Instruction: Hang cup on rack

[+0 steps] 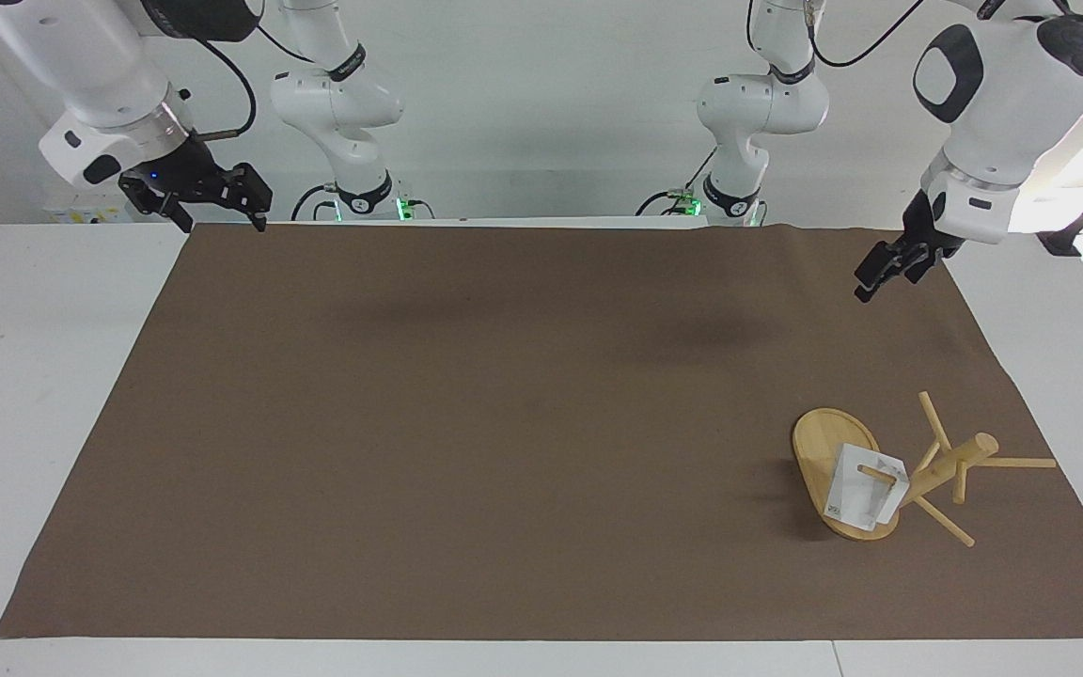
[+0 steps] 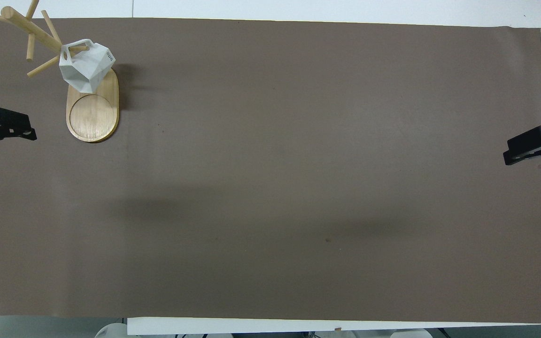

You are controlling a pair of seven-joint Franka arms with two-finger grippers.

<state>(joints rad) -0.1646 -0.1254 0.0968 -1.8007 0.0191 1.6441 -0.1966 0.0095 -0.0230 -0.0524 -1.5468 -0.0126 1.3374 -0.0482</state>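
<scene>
The rack [image 1: 824,447] stands on the brown mat toward the left arm's end of the table, its post [image 1: 960,456] and thin pegs spreading out. The white faceted cup [image 1: 866,489] hangs by its handle on a peg, over the oval base. In the overhead view the cup [image 2: 87,65] hangs over the base [image 2: 93,115]. My left gripper [image 1: 887,277] is open and empty, raised over the mat's edge, well apart from the rack; it also shows in the overhead view [image 2: 7,141]. My right gripper [image 1: 220,221] waits open over the mat's edge at the right arm's end.
A brown mat [image 1: 504,423] covers most of the white table [image 1: 34,376]. The right gripper [image 2: 529,149] shows at the overhead view's edge.
</scene>
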